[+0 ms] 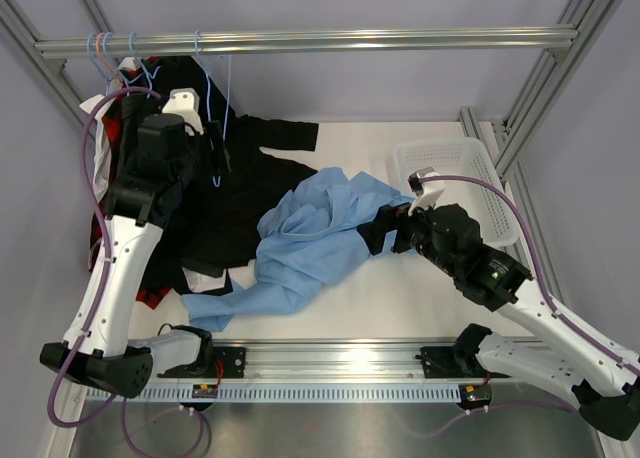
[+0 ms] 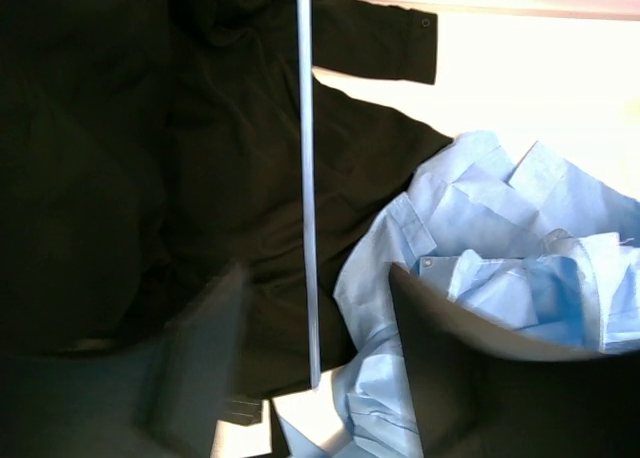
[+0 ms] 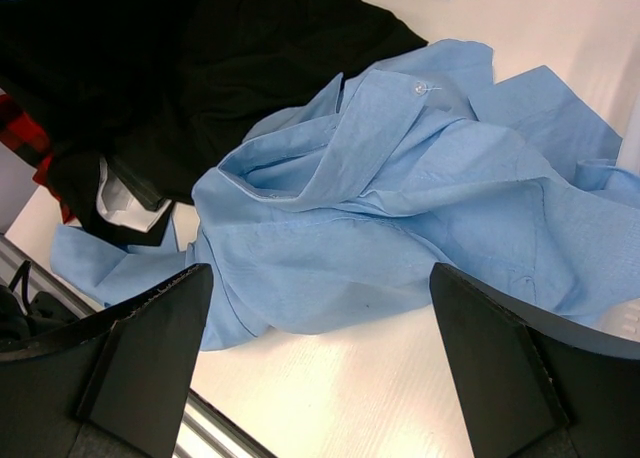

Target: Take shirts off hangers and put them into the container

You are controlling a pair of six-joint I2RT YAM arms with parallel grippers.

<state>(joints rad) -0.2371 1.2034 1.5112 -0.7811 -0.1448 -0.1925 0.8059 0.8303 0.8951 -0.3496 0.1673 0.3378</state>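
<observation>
- Step, as I read it: blue shirt [image 3: 380, 208] and black shirt [image 1: 262, 173] lie off their hangers in a heap on the table [image 1: 400, 298]. Loading the container [image 1: 450, 163] is not yet done.
- Container is at far right, beside the right arm. Nothing visible inside it.
- Right gripper [image 3: 320, 278]: fingers spread wide, holding nothing, hovering over the near edge of the blue shirt.
- Left gripper [image 2: 315, 308]: fingers apart, one blurred. A hanger [image 2: 306, 128] wire runs down between them, with no contact that I can see and no cloth held.
- That hanger hangs from the rail [image 1: 300, 41] above the black shirt.
- More shirts are bunched at the left end of the rail, behind the left arm. Whether they are on hangers is hidden.
- Next, I think: right drops onto a thick fold of the blue shirt, pinches, lifts clear and carries it right to the container.
- Risk: the blue shirt overlaps the black one, and a trailing sleeve may drag it.
</observation>
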